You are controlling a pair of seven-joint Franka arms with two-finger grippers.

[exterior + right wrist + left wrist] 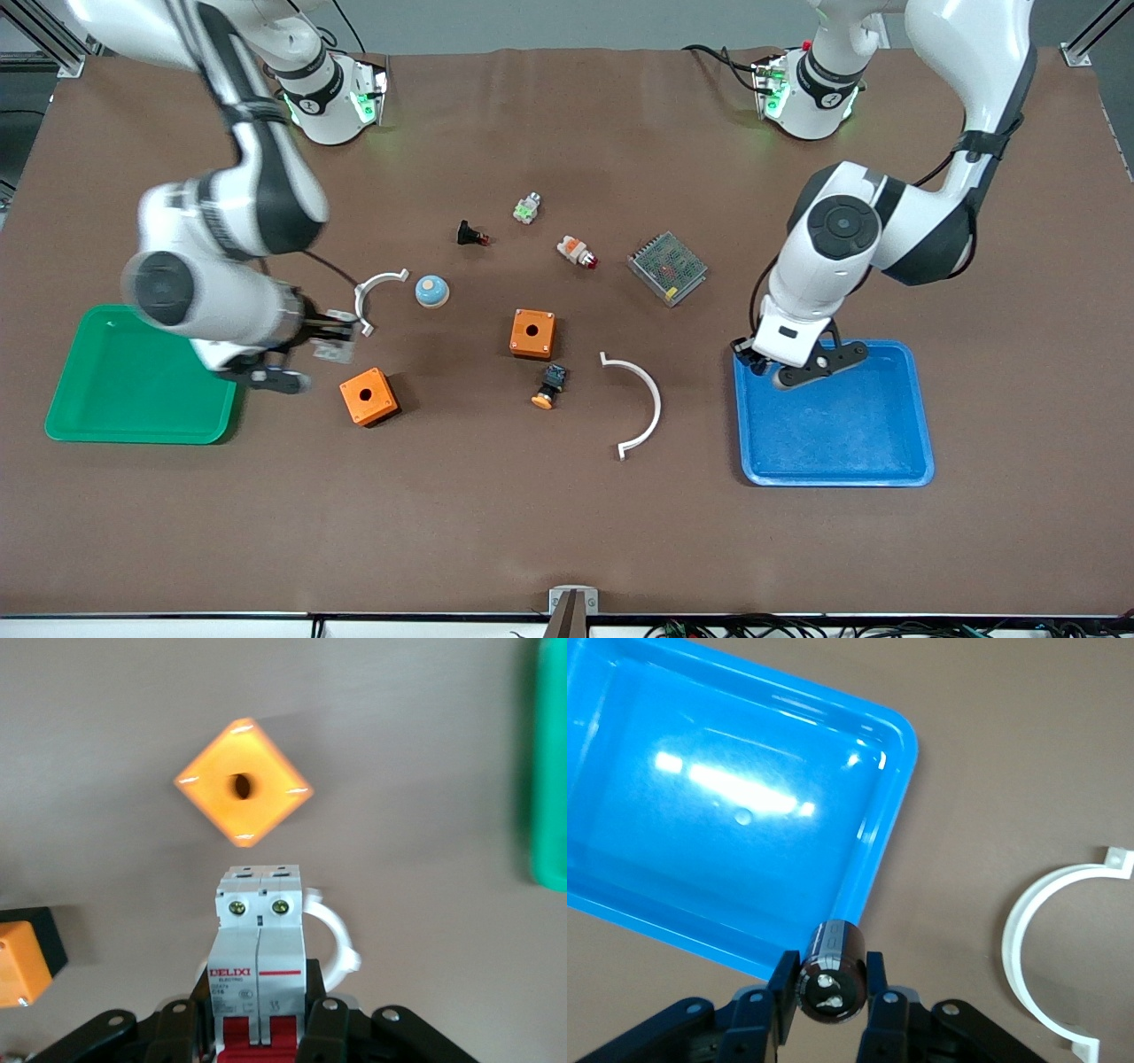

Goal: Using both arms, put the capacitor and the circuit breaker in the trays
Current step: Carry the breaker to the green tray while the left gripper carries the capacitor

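Brown cloth-covered desk (567, 532), both white jointed arms reaching out over it.

Blue shallow plastic tray (833, 461) at the left arm's end of the desk; green shallow plastic tray (133, 416) at the right arm's end. Both look bare inside.

Left hand (751, 361) hangs over the rim corner of the blue tray that faces the desk middle. Left wrist view: fingers clamped on the small black stubby cylindrical capacitor (831, 973), gripped by its sides, end face with pale spots toward the camera. It sits above the tray's edge, not yet over the floor.

Right hand (341, 341) is over bare desk between the green tray and the orange square box with a round hole (368, 396). Right wrist view: fingers clamped on the white-grey rectangular circuit breaker (260, 957), red part at the finger end, screw terminals pointing away. The green tray shows only at that view's edge, so the breaker is well short of it. A white curved plastic clip (376, 297) lies on the desk just by this hand.

Step in hand, as I read it: carry phase, both parts lifted, neither delivered.

Next move calls for: left arm to shift inward over the blue tray floor, lower, then part its fingers. Right arm needs a longer traverse toward the green tray before lowering and letting go.
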